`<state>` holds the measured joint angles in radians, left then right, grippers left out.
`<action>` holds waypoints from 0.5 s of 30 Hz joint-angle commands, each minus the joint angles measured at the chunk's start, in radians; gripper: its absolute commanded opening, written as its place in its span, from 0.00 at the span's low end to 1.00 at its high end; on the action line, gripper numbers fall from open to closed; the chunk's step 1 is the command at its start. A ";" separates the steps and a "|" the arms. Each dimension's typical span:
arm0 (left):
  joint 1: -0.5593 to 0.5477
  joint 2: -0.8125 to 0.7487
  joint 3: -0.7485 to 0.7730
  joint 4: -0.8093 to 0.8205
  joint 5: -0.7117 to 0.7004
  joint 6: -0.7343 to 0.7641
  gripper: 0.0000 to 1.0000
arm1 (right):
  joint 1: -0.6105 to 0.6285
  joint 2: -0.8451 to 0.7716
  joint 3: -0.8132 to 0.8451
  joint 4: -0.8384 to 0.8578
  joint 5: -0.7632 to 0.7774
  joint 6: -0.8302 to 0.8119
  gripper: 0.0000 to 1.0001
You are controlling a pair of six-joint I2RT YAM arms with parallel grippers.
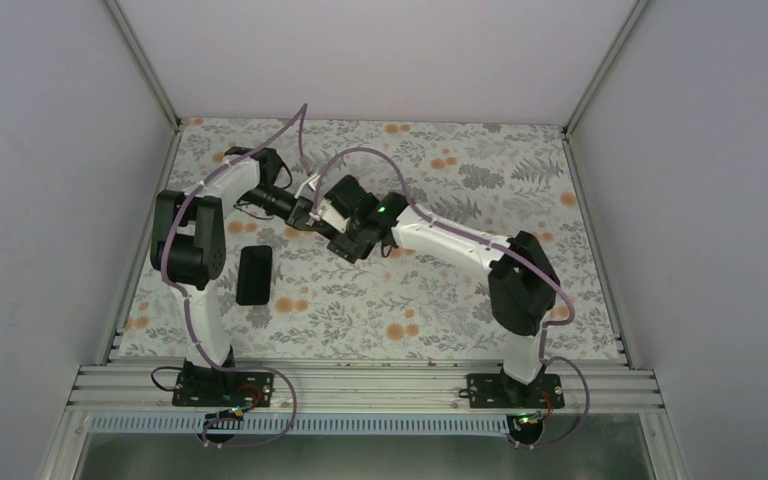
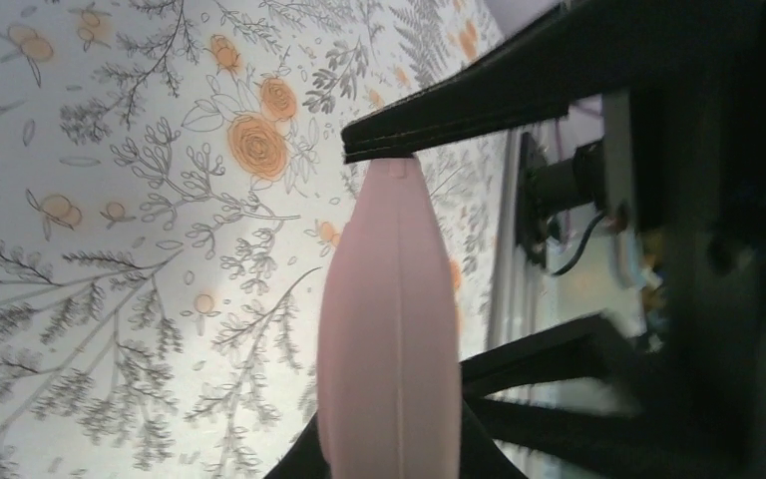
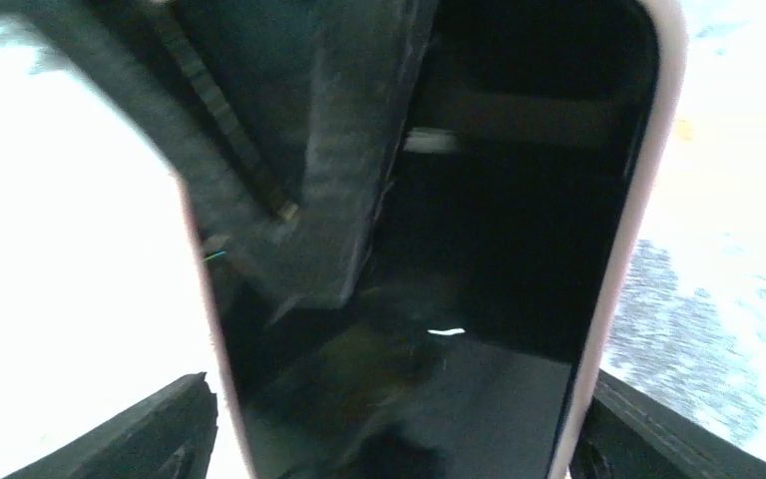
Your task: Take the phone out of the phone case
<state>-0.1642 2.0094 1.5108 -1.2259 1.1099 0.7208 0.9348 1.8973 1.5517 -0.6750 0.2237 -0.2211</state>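
The pink phone case [image 2: 389, 329] hangs above the floral table [image 1: 460, 300], clamped edge-on between the left gripper [image 2: 359, 299] fingers. The right gripper [image 3: 389, 439] opens at its long sides, with the black phone [image 3: 479, 200] seated inside.

Pink case [image 2: 389, 339] cropped at bottom edge, screen [image 3: 479, 249] blurred, cut off top and bottom, both mostly hidden from above
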 commanded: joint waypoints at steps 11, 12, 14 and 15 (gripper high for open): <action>-0.098 -0.412 -0.104 0.457 -0.267 -0.010 0.05 | -0.427 -0.418 -0.102 -0.230 -0.712 -0.504 1.00; -0.103 -0.425 -0.101 0.469 -0.259 -0.002 0.05 | -0.442 -0.449 -0.143 -0.225 -0.741 -0.542 1.00; -0.108 -0.442 -0.097 0.484 -0.233 0.025 0.05 | -0.466 -0.492 -0.216 -0.188 -0.792 -0.595 1.00; -0.112 -0.452 -0.098 0.490 -0.219 0.039 0.06 | -0.472 -0.509 -0.252 -0.161 -0.813 -0.611 1.00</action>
<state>-0.2722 1.5898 1.4082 -0.8616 0.8490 0.7258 0.4873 1.4193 1.4242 -0.8528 -0.4263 -0.6758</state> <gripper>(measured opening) 0.122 0.997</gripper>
